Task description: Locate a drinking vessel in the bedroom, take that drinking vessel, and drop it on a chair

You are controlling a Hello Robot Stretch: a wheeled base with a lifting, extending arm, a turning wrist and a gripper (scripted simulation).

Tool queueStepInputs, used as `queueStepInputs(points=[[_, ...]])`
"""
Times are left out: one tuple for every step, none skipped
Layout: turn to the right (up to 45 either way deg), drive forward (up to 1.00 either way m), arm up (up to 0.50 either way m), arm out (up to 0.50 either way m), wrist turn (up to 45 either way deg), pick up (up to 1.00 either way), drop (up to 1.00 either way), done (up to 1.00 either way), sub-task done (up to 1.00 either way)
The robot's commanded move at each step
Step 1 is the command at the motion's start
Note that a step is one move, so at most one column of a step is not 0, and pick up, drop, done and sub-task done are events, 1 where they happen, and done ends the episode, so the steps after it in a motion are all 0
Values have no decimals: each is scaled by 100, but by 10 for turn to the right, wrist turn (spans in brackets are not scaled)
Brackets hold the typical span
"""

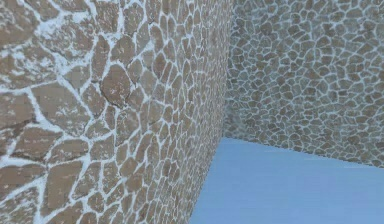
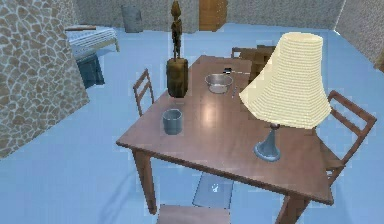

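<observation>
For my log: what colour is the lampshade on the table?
The lampshade is pale yellow; arm side view.

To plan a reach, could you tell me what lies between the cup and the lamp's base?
In the arm side view, only bare table lies between the cup and the lamp's base.

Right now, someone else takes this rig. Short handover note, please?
Cup: grey-blue, upright on the table, toward the table's left corner in the arm side view, apart from the statue and the lamp.
Chairs: left chair and right chair at the table's sides, near chair at the picture's bottom edge.
Ahead: stone wall close in the forward view.
Done: cup found.
Left: take the cup, then drop it on a chair; the left chair looks closest to it.
</observation>
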Motion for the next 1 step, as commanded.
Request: queueStepInputs(points=[[0, 0, 50, 0, 0, 0, 0, 0, 0]])
